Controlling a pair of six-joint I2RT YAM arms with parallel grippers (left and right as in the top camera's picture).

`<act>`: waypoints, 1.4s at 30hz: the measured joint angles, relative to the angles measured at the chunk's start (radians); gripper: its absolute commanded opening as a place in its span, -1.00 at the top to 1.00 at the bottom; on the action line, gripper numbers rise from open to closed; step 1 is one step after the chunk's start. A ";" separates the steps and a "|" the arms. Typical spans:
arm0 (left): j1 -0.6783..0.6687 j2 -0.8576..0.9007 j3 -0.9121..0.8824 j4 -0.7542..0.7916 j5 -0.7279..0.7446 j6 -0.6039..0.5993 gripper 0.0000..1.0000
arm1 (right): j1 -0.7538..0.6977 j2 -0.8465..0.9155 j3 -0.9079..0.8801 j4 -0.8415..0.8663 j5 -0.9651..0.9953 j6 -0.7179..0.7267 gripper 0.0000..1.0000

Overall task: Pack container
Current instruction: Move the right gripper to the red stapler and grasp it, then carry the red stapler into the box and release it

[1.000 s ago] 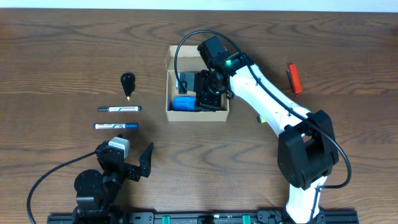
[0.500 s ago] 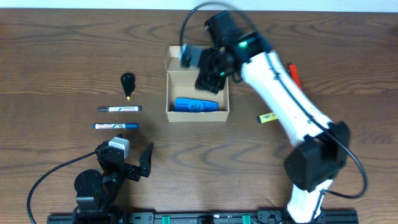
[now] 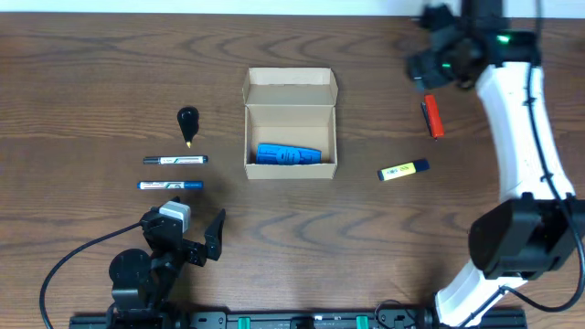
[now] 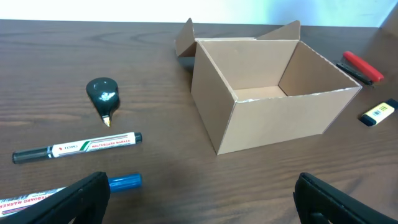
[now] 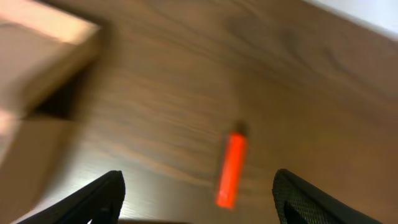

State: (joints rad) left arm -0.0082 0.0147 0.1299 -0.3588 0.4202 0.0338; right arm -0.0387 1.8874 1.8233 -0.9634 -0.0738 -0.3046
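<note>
My right gripper (image 5: 198, 208) hangs wide open and empty above the red pen (image 5: 231, 169), toward the bench's (image 3: 91, 55) far right corner. My left gripper (image 4: 199, 205), even wider, holds nothing at the near edge. The container (image 3: 290, 171) sits mid-bench, lid open.

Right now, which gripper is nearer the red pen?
Right. The right gripper hovers close by the red pen; the left gripper sits at the near edge, short of the box.

The container (image 3: 290, 89) is plain tan, one marker (image 3: 432, 116) red, the table (image 3: 91, 73) brown.
</note>
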 measured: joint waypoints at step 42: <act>0.000 0.000 0.000 0.000 0.000 0.000 -0.91 | -0.109 0.184 -0.516 0.624 -0.007 0.220 0.71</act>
State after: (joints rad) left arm -0.0082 0.0147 0.1299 -0.3588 0.4202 0.0338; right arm -0.1474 2.0716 1.3071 -0.3397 -0.0807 -0.0841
